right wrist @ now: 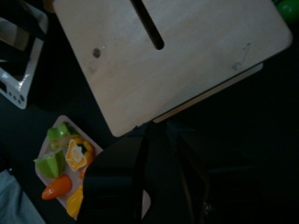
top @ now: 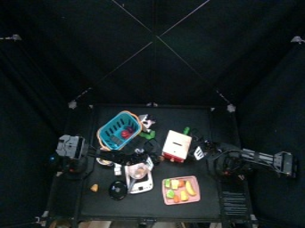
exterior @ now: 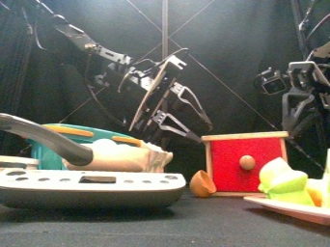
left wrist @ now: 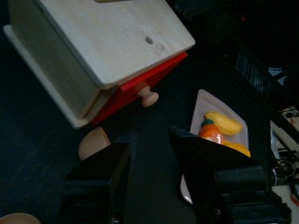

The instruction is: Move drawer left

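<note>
The drawer is a small red box with a pale wooden top, and it sits on the black table. From the front you can see its red face with a little round wooden knob in the middle. A small tan, rounded thing lies on the table, touching the drawer's bottom corner in that view.

The right gripper is just beside the drawer, on the side away from the teal basket. In the right wrist view its two black fingers sit about half open, with a clear gap between them. Their tips are right at the edge of the drawer's wooden top. I cannot tell if they are touching it.

The left gripper is near the drawer on its basket side. Its fingers are spread apart and hold nothing. Past them you can see the drawer's pale top and wooden knob.

The teal basket stands on the other side of the left gripper from the drawer. A pinkish tray of fruit lies close to the drawer, toward the table's front edge. A toy pan with a grey curved handle sits on a white toy stove at the very front, near the basket.
</note>
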Controlling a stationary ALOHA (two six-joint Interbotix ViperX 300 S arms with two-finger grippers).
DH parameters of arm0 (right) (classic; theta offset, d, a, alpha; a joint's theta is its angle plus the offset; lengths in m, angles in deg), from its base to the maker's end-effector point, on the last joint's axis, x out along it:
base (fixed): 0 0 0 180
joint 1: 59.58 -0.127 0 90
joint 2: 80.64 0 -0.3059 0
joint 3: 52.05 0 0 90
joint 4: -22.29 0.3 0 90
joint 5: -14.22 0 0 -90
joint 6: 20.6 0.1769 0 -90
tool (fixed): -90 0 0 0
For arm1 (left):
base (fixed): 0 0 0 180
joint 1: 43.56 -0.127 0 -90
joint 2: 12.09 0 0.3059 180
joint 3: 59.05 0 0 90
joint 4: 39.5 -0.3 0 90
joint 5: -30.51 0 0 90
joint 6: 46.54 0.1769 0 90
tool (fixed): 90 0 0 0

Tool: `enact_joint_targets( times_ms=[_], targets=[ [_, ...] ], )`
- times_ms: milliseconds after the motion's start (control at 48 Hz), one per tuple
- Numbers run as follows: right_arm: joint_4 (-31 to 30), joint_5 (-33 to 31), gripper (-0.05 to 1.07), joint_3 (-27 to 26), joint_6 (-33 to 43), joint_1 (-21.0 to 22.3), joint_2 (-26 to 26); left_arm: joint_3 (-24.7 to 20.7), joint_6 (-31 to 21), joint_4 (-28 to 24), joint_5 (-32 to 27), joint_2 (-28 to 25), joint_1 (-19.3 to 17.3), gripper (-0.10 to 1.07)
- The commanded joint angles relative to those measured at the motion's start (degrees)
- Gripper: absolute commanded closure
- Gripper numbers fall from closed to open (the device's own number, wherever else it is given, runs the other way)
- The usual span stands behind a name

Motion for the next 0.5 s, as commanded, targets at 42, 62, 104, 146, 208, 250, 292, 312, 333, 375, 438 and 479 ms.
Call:
enact_joint_targets(
  times_ms=[42,62,104,146,208,250,292,312,333,375,438,479],
  targets=[
    [-1.58,1.23,0.37,-2.55,-0.09,-1.85,-2.29,-4.92,0.18,0.18,-2.37,-1.41,-0.18,0.21],
    [-1.85,1.58,0.37,-2.55,-0.09,-1.85,-2.46,-5.27,0.18,0.18,-2.64,-1.67,-0.35,0.21],
    [-2.37,2.46,0.37,-2.64,-0.18,-2.02,-2.46,-5.89,0.18,0.18,-2.99,-2.02,-0.44,0.21],
    [-2.99,3.08,0.37,-2.72,-0.18,-2.02,-2.37,-6.5,0.09,0.26,-3.16,-2.37,-0.53,0.21],
    [-4.13,4.39,0.37,-2.72,-0.26,-1.93,-1.93,-7.38,0.0,0.26,-3.16,-2.99,-0.79,0.21],
    [-5.19,5.45,0.37,-2.64,-0.26,-1.93,-1.67,-7.82,0.0,0.35,-3.25,-3.34,-0.88,0.21],
    [-6.33,6.59,0.37,-2.64,-0.18,-1.85,-1.23,-8.17,-0.09,0.44,-3.25,-3.69,-0.97,0.21],
    [-7.12,7.38,0.37,-2.55,-0.18,-1.93,-1.14,-8.44,-0.09,0.53,-3.34,-3.96,-1.05,0.21],
    [-7.56,7.82,0.37,-2.55,-0.18,-1.93,-0.97,-8.7,-0.09,0.88,-3.43,-4.31,-1.05,0.21],
    [-8.53,8.96,0.37,-2.55,-0.18,-1.93,-0.7,-9.05,-0.09,1.49,-3.52,-4.75,-1.05,0.21],
    [-9.84,10.37,0.37,-2.55,-0.18,-1.93,-0.44,-9.49,-0.09,2.72,-3.52,-5.36,-1.05,0.21],
    [-10.55,11.51,0.37,-2.46,-0.18,-1.93,-0.26,-9.84,-0.09,3.78,-3.52,-5.71,-1.05,0.21]
  ],
)
